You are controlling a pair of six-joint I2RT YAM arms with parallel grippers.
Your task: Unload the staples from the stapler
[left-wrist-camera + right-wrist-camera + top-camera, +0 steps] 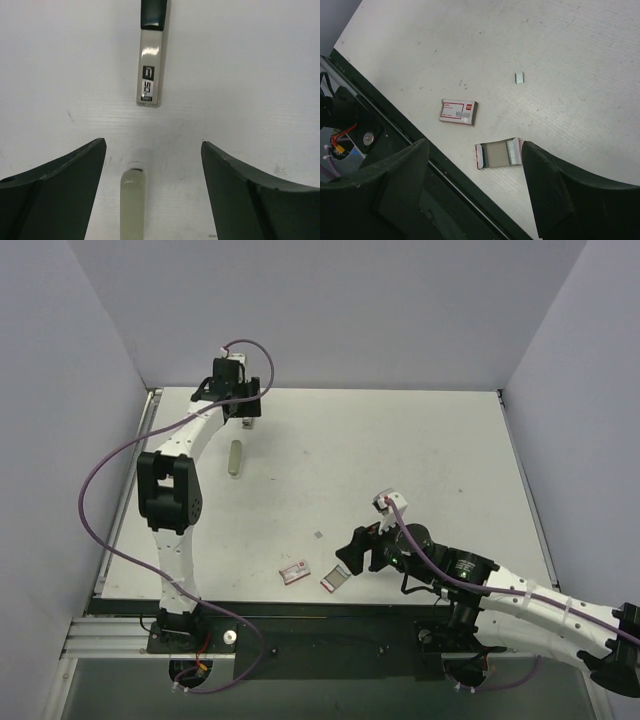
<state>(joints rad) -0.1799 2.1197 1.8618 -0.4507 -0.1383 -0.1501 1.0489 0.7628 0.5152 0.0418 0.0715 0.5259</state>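
Emptiness is shown between the jaws of the right gripper (475, 144), which stand parted high over the front edge of the table (420, 440). A small grey box (497, 153) lies just ahead of its fingertips. A red-and-white box (458, 111) lies a little beyond that, and a tiny grey chip (519, 77) farther out. The task's thing is well apart from this arm.

Towards the far left of the table, the left gripper (153, 144) is held above the surface, its jaws spread wide with nothing gripped. A pale bar (132, 200) lies lengthwise on the table, seen through the gap between them.

Just beyond the fingertips, the stapler (151, 65) lies flat on the table and is touched by nothing. Its long axis runs almost straight away from the jaws and is roughly centred on their gap. The silver end is nearest and the black tip farthest.

The left arm is judged by far the nearer. A short advance along that axis and a descent would be called for, with the narrow width taken across the jaws.
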